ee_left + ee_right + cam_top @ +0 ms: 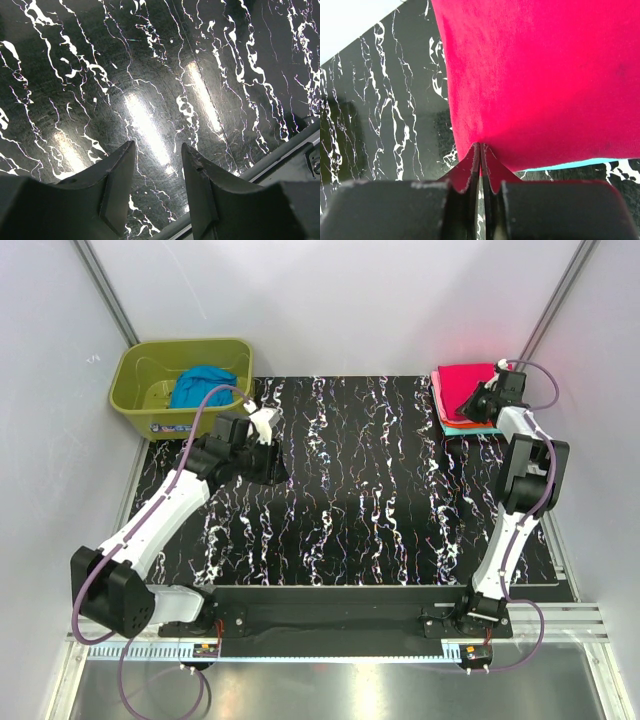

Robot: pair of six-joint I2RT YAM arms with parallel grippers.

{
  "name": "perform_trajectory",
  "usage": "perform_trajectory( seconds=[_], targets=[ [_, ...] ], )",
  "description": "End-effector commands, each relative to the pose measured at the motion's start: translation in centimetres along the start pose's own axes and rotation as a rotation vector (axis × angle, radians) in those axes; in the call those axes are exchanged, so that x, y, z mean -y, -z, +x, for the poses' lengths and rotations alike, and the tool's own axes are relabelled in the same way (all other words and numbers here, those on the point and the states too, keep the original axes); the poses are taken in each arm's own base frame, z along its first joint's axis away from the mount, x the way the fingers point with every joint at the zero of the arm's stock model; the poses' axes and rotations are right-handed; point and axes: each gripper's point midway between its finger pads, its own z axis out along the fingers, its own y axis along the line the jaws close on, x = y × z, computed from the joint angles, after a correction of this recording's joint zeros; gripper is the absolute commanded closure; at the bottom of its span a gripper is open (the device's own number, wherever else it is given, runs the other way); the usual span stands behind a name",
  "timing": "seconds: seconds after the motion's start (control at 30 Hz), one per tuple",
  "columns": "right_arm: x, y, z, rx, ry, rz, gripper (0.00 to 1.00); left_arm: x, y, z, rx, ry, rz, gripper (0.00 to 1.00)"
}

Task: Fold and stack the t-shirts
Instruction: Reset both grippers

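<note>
A crimson-red t-shirt [462, 380] lies folded on top of a stack at the back right of the black marbled mat [380, 490]. Orange and teal edges [462, 429] show under it. My right gripper [480, 400] is shut, its tips pinching the red shirt's near edge [535, 75]; in the right wrist view the gripper [480, 145] puckers the cloth, with a teal strip [570, 165] below. A blue t-shirt [200, 386] lies crumpled in the olive-green tub [135, 370]. My left gripper [268, 422] is open and empty over bare mat [157, 145]. A pink shirt's edge is visible under the red one, at its left side.
The tub stands at the back left, over the mat's corner. White walls close in at the back and both sides. A metal rail [280, 150] runs along the mat's edge in the left wrist view.
</note>
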Motion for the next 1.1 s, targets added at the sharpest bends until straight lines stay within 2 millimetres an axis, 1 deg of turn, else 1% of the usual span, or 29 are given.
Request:
perform_trajectory(
  seconds=[0.0, 0.13, 0.2, 0.23, 0.27, 0.3, 0.33, 0.37, 0.4, 0.43, 0.47, 0.5, 0.53, 0.57, 0.6, 0.63, 0.67, 0.7, 0.73, 0.77, 0.8, 0.83, 0.87, 0.9, 0.93, 0.97, 1.0, 1.03, 1.07],
  targets=[
    [-0.7, -0.1, -0.9, 0.043, 0.016, -0.037, 0.92, 0.1, -0.2, -0.8, 0.032, -0.009, 0.012, 0.53],
    [-0.8, 1.0, -0.9, 0.049, -0.001, -0.013, 0.92, 0.1, -0.4, -0.9, 0.030, -0.007, 0.014, 0.52],
    [-1.5, 2.3, -1.8, 0.069, -0.007, -0.014, 0.92, 0.2, -0.4, -1.1, 0.033, -0.005, 0.020, 0.52],
    [-1.6, 2.8, -1.8, 0.061, -0.019, -0.004, 0.92, 0.2, -0.6, -1.1, 0.033, -0.004, 0.020, 0.52],
    [-2.5, 4.0, -2.9, 0.084, -0.023, -0.009, 0.92, 0.3, -0.7, -1.2, 0.035, 0.000, 0.023, 0.52],
    [-3.1, 4.7, -3.2, 0.087, -0.052, -0.011, 0.92, 0.6, -0.7, -1.4, 0.039, 0.000, 0.041, 0.53],
    [-3.5, 5.6, -3.0, 0.071, -0.074, -0.003, 0.90, 0.8, -0.6, -1.7, 0.049, -0.005, 0.051, 0.53],
    [-5.0, 7.7, -4.0, 0.095, -0.079, -0.015, 0.89, 1.4, -0.3, -2.2, 0.063, -0.008, 0.076, 0.53],
    [-5.3, 8.8, -3.0, 0.059, -0.123, 0.002, 0.86, 1.9, 0.5, -3.0, 0.097, -0.020, 0.094, 0.53],
    [-6.7, 9.8, -2.1, 0.037, -0.126, -0.013, 0.80, 2.5, 1.1, -4.1, 0.140, -0.032, 0.114, 0.53],
    [-7.9, 12.4, -0.9, 0.031, -0.123, -0.022, 0.78, 3.3, 2.2, -5.4, 0.184, -0.036, 0.132, 0.53],
    [-8.7, 13.8, 0.7, 0.004, -0.118, -0.023, 0.76, 4.0, 3.7, -6.3, 0.233, -0.047, 0.145, 0.53],
    [-9.5, 15.0, 2.0, -0.003, -0.104, -0.026, 0.71, 4.5, 4.8, -7.1, 0.269, -0.053, 0.155, 0.52],
    [-11.2, 17.7, 4.2, -0.008, -0.078, -0.054, 0.70, 5.3, 6.1, -8.1, 0.308, -0.056, 0.173, 0.52],
    [-11.7, 19.1, 5.6, -0.026, -0.075, -0.060, 0.69, 6.0, 7.7, -8.6, 0.350, -0.070, 0.187, 0.52],
    [-12.4, 20.6, 6.6, -0.036, -0.072, -0.080, 0.69, 6.3, 8.5, -8.9, 0.371, -0.075, 0.191, 0.51],
    [-13.4, 23.4, 7.3, -0.016, -0.070, -0.110, 0.67, 6.7, 9.4, -9.2, 0.394, -0.078, 0.199, 0.51],
    [-13.7, 25.0, 8.4, -0.034, -0.077, -0.118, 0.65, 7.2, 10.8, -9.3, 0.426, -0.094, 0.212, 0.50],
    [-14.3, 26.4, 9.0, -0.037, -0.075, -0.151, 0.62, 7.6, 11.5, -9.1, 0.436, -0.096, 0.224, 0.49],
    [-14.9, 28.9, 9.6, -0.002, -0.069, -0.185, 0.50, 7.9, 11.9, -8.8, 0.440, -0.093, 0.240, 0.46],
    [-15.3, 30.2, 10.1, 0.007, -0.087, -0.206, 0.43, 8.3, 13.1, -8.6, 0.464, -0.100, 0.255, 0.44],
    [-16.2, 32.8, 10.2, 0.055, -0.073, -0.257, 0.32, 8.5, 13.2, -8.1, 0.460, -0.094, 0.267, 0.42],
    [-16.2, 33.7, 10.8, 0.062, -0.079, -0.267, 0.04, 8.8, 13.7, -7.8, 0.463, -0.085, 0.283, 0.34],
    [-16.1, 34.6, 11.3, 0.067, -0.083, -0.269, 0.00, 9.1, 14.5, -7.6, 0.483, -0.086, 0.289, 0.26],
    [-16.6, 36.3, 11.7, 0.093, -0.076, -0.302, 0.00, 9.1, 14.7, -7.2, 0.482, -0.068, 0.294, 0.17],
    [-16.7, 36.9, 12.2, 0.088, -0.078, -0.315, 0.00, 9.1, 14.9, -7.0, 0.488, -0.058, 0.295, 0.03],
    [-16.8, 37.5, 12.9, 0.075, -0.074, -0.332, 0.00, 9.4, 15.7, -6.8, 0.505, -0.061, 0.304, 0.01],
    [-17.5, 38.7, 13.6, 0.069, -0.059, -0.380, 0.00, 9.3, 15.6, -6.2, 0.499, -0.045, 0.308, 0.01],
    [-17.6, 39.0, 14.1, 0.060, -0.047, -0.398, 0.00, 9.4, 15.8, -6.0, 0.505, -0.045, 0.311, 0.01]
  ],
)
